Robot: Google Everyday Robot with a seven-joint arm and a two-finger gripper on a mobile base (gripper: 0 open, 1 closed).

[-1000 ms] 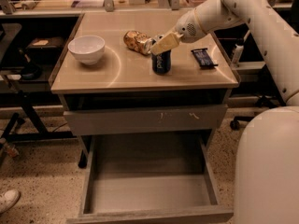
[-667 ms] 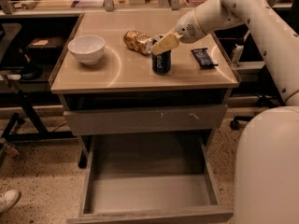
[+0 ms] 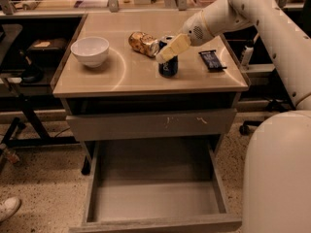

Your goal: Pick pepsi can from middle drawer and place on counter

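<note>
- One pepsi can (image 3: 168,66) stands upright on the desk (image 3: 131,79), right of centre and nearer the front edge than the back.
- One set of jaws, on the white arm (image 3: 252,8) coming in from the upper right of the frame, sits at the top of the pepsi can. They stand apart.
- One gold-brown dented can (image 3: 143,43) lies just to the upper left of the pepsi can.
- One white bowl (image 3: 90,51) sits at the left, near the left edge.
- One dark wrapped bar (image 3: 212,60) lies close to the right edge.
- A bare strip runs along the desk's front edge, widest between the bowl and the pepsi can.
- Two drawers are in view. The scuffed drawer front (image 3: 150,124) is shut. Below it, the middle drawer (image 3: 155,198) is pulled out towards the bottom of the frame, showing its flat grey bottom.
</note>
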